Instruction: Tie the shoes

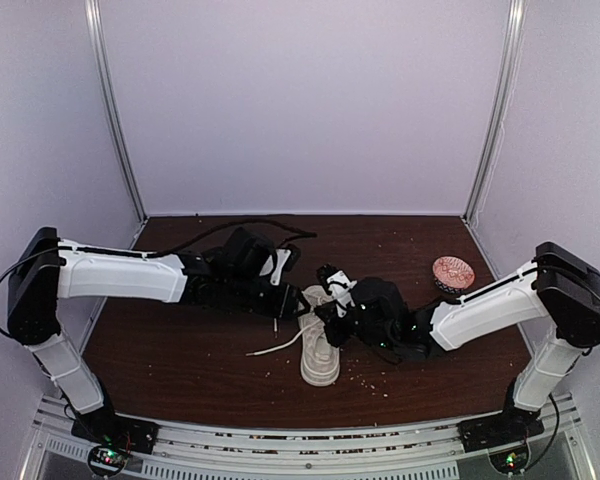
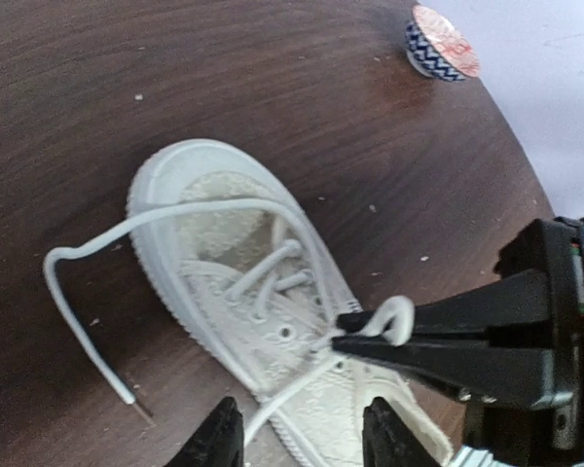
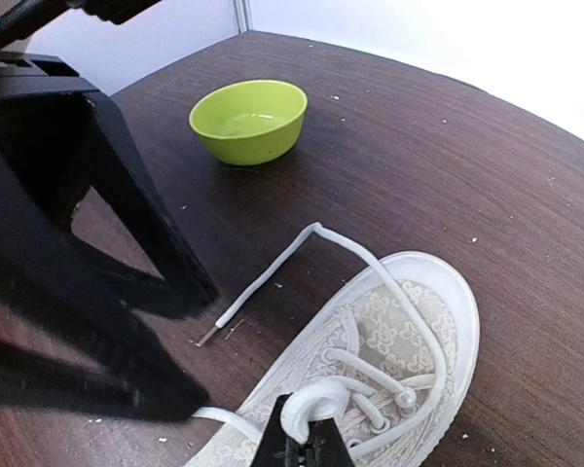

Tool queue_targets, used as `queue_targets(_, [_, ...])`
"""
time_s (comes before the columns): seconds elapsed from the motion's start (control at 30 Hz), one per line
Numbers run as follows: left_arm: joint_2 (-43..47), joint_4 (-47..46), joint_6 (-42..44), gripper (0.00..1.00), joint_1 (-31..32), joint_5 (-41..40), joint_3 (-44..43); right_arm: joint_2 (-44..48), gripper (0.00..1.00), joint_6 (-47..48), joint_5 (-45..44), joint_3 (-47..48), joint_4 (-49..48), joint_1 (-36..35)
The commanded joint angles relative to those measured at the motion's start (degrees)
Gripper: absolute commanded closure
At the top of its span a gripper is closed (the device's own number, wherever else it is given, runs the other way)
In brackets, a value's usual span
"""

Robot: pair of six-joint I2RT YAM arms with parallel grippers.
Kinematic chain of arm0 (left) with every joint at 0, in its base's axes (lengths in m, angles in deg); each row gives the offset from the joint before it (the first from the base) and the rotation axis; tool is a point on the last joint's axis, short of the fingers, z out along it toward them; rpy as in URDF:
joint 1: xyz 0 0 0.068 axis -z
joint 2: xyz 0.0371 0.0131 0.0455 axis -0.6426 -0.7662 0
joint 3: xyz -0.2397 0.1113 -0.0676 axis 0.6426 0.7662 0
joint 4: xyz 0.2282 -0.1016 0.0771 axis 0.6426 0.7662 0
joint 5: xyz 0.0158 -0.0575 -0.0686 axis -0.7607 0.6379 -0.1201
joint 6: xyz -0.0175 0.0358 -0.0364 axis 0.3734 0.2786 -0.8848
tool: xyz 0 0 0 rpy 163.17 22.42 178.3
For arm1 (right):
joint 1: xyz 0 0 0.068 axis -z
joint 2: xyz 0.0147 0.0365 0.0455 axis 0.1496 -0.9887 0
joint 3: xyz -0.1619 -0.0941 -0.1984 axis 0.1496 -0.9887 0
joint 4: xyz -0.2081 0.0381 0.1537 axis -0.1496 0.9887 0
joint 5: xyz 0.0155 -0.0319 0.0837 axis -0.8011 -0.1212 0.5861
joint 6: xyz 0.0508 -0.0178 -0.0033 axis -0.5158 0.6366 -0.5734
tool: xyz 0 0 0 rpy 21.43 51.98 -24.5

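Your right gripper [image 2: 355, 332] pinches the lace loop [image 2: 397, 313] above the sneaker [image 2: 209, 229]; your left gripper [image 2: 302, 436] stands spread at the sneaker's 6 o'clock in the left wrist view.

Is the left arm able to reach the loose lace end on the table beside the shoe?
Probably yes. The lace end lies uncovered on the table, beside the shoe. The left gripper hangs near it, jaws open and empty; the right gripper pinches a loop over the shoe, away from it.

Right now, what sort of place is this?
Probably a robot test booth: plain pale walls with metal corner posts, a dark brown wooden table, and two white robot arms bolted to its near edge.
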Motion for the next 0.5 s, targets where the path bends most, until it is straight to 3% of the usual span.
queue_targets(0.0, [0.1,7.5,3.4,0.54,-5.4,-7.8,-1.8,0.6,1.0,-2.3,-1.9,-1.4,-3.1,0.5])
queue_targets(0.27, [-11.4,17.4,10.6,0.46,-7.9,-16.9,-12.1,-0.1,1.0,-4.3,-0.6,-1.8,-4.3,0.8])
queue_targets(0.47, [-14.9,15.8,12.7,0.42,-9.3,-12.6,-13.9,0.0,1.0,-5.4,0.0,-2.5,-5.1,1.0])
